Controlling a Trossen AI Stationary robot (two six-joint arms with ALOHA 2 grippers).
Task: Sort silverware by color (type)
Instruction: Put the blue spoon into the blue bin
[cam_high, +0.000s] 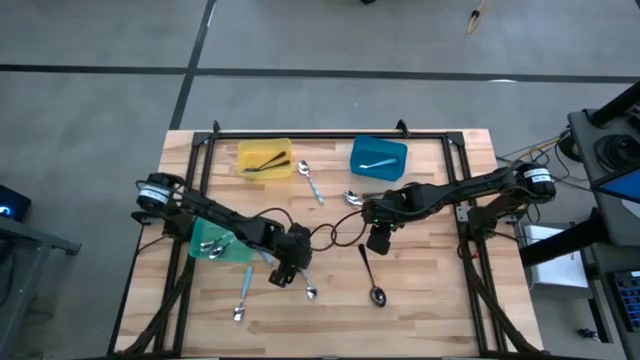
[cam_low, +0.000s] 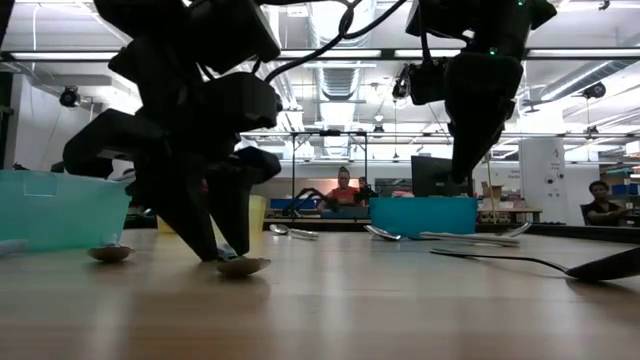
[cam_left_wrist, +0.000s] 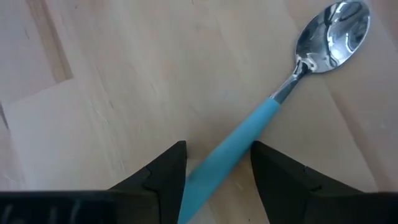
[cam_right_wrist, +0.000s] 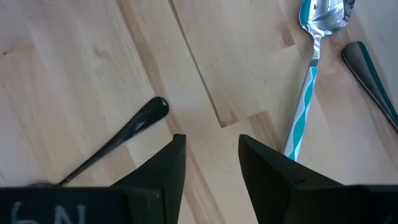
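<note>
High view: pale wood-plank table (cam_high: 420, 300) on grey floor; yellow bin (cam_high: 264, 158), blue bin (cam_high: 379, 156), green bin (cam_high: 212, 243) w/ silverware scattered between.

Low view: open workshop beyond, ceiling strip lights, two people seated far back.

Left wrist: left gripper (cam_left_wrist: 217, 165) down at tabletop, fingers parted either side of blue-handled spoon (cam_left_wrist: 292, 81), not clamped.

Right wrist: right gripper (cam_right_wrist: 208, 158) open above bare planks, holding nothing; black spoon (cam_right_wrist: 118, 140) just beside, striped spoon (cam_right_wrist: 308, 87) near.
</note>
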